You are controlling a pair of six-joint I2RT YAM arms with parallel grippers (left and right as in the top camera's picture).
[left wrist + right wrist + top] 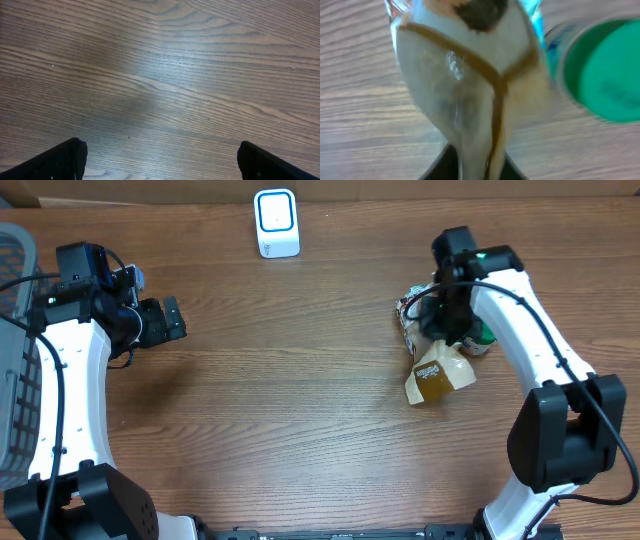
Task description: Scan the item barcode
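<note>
As we read the overhead view from the largest element down, the wooden table fills the field, with the white scanner standing at its far edge; we place everything else relative to this scanner.

The left arm rises well to the scanner's left, and the right arm well to its right. A dark mesh basket sits at the table edge, farther left of the scanner than the left arm.

The task's item, a tan pouch with brown seams, is held up off the table by the right gripper, to the right of the scanner and nearer the robot, well apart from it. Just beside the pouch, on its scanner side, we see a crinkled packet. A green lid lies beside the pouch on the side away from the scanner.

The right gripper holds the pouch's upper end. In the right wrist view, the pouch narrows and passes between the two dark fingers. They pinch it.

The left gripper, left of the scanner and nearer the robot, stands released. In its wrist view the fingers are spread wide over bare wood, grasping and touching nothing.
</note>
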